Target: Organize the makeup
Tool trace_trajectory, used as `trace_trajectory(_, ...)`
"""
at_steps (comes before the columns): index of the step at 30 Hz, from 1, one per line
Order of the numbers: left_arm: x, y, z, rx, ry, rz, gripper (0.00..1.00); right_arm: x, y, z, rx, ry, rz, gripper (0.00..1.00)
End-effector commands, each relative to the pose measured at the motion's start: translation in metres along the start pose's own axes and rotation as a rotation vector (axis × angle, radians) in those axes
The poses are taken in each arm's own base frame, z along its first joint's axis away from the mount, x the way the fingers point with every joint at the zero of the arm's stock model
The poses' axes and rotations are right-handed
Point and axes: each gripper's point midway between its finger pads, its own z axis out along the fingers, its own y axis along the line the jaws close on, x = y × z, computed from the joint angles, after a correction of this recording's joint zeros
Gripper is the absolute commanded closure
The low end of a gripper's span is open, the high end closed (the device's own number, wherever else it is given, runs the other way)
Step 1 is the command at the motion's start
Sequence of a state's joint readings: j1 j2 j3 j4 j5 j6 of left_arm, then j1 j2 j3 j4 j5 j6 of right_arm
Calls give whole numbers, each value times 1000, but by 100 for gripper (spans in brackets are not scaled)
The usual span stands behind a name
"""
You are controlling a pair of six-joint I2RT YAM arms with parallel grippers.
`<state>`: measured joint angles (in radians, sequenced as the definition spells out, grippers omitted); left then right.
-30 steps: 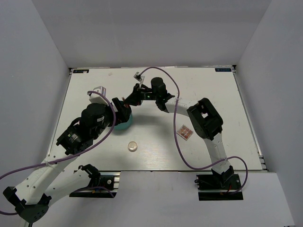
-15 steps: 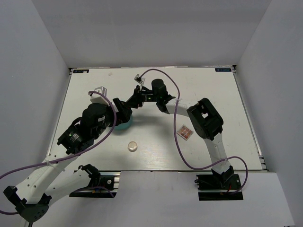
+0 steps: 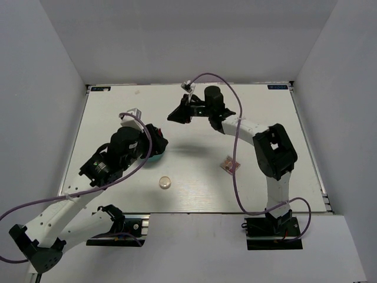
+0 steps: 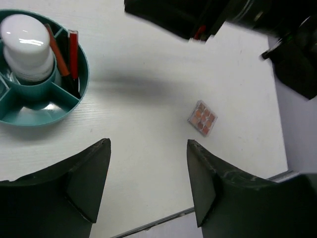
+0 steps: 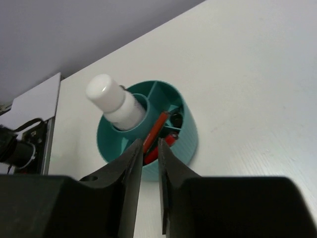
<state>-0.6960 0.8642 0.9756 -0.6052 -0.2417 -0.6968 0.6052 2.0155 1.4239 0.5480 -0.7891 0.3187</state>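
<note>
A teal tub (image 3: 156, 157) (image 4: 83, 74) (image 5: 184, 144) holds a white bottle (image 4: 27, 44) (image 5: 114, 99) in its middle and two thin red sticks (image 4: 73, 54) (image 5: 157, 126) in a side compartment. A round cream compact (image 3: 165, 183) lies on the table near the front. To the right lies a square pinkish palette (image 3: 230, 165) (image 4: 202, 118). My left gripper (image 3: 158, 141) (image 4: 148, 144) hovers beside the tub, open and empty. My right gripper (image 3: 175, 115) (image 5: 149, 142) hangs above and behind the tub. Its jaws stand a narrow slit apart with nothing between them.
The white table (image 3: 267, 93) is walled in by grey panels on three sides. The right arm's purple cable (image 3: 235, 153) loops over the table next to the palette. The right gripper's dark body fills the top of the left wrist view.
My right gripper has lifted off the tub and drawn back toward the far side, its jaws opening briefly then narrowing. The left arm has shifted slightly right and its jaws have narrowed a little.
</note>
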Motion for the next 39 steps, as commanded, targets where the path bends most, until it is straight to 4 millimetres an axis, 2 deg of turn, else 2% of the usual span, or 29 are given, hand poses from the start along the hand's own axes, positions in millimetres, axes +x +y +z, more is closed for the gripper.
trace_trajectory(1,24,-2,14,10,102,16,29,-39,-10,-19,113,45,-168,77)
trace_trajectory(2,32,-3,17,9,132,21,39,-18,-16,-28,161,154,-94,82)
trace_trajectory(3,47,-1,26,-8,195,21,45,-26,-26,-37,202,183,-133,92)
trace_trajectory(4,54,0,31,-21,231,19,52,-19,-28,-44,219,221,-116,98)
trace_trajectory(5,62,1,35,-31,267,20,63,-8,-34,-60,253,274,-66,100)
trace_trajectory(6,74,1,39,-32,323,24,68,-3,-34,-66,262,293,-58,100)
trace_trajectory(7,88,3,49,-61,380,38,72,4,-34,-80,277,305,-40,100)
trace_trajectory(8,98,10,51,-99,432,49,76,7,-37,-92,294,309,-36,100)
trace_trajectory(9,105,15,54,-127,466,63,76,0,-31,-101,299,291,-56,100)
trace_trajectory(10,119,21,60,-167,521,89,76,0,-34,-113,317,287,-57,100)
trace_trajectory(11,125,23,60,-182,552,120,75,12,-32,-119,313,307,-51,91)
trace_trajectory(13,137,32,64,-229,596,158,64,11,-26,-135,318,312,-46,80)
trace_trajectory(14,138,36,63,-250,610,173,56,20,-24,-139,311,328,-35,73)
trace_trajectory(16,147,40,60,-284,640,211,49,23,-20,-151,312,332,-15,66)
trace_trajectory(17,148,43,60,-295,646,215,47,34,-18,-156,305,349,-7,61)
trace_trajectory(22,169,40,45,-265,666,206,37,57,-3,-171,239,388,22,46)
trace_trajectory(28,183,58,27,-318,622,158,32,68,0,-180,219,394,49,43)
trace_trajectory(33,167,27,36,-216,524,154,30,77,-10,-194,284,443,42,42)
trace_trajectory(39,164,-2,51,-128,501,177,30,93,-19,-220,411,537,22,42)
